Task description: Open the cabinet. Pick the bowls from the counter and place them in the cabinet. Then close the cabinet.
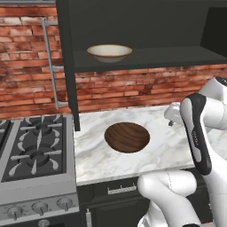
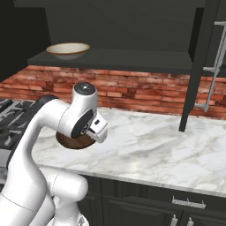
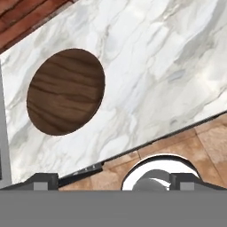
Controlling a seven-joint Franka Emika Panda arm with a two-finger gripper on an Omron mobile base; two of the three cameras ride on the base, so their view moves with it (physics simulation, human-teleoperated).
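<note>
The black wall cabinet [image 1: 146, 26] stands open, its doors swung out to either side. On its shelf [image 1: 177, 56] rests the cream bowl [image 1: 109, 52] with a tan rim, also seen at the cream bowl [image 2: 67, 49]. The dark wood-grain bowl [image 1: 127, 136] lies upright on the marble counter [image 1: 102, 164]. My gripper [image 3: 114, 181] hovers above the counter's front edge, right of the wood bowl [image 3: 65, 91] and apart from it. Its fingertips [image 3: 44, 179] are spread wide, nothing between them.
A gas stovetop [image 1: 33, 142] with black grates adjoins the counter on the left. The open left door [image 1: 68, 66] with its bar handle [image 1: 51, 62] hangs over the counter's left end, and the right door [image 2: 201, 66] over the right. Dark drawers [image 1: 122, 189] sit below.
</note>
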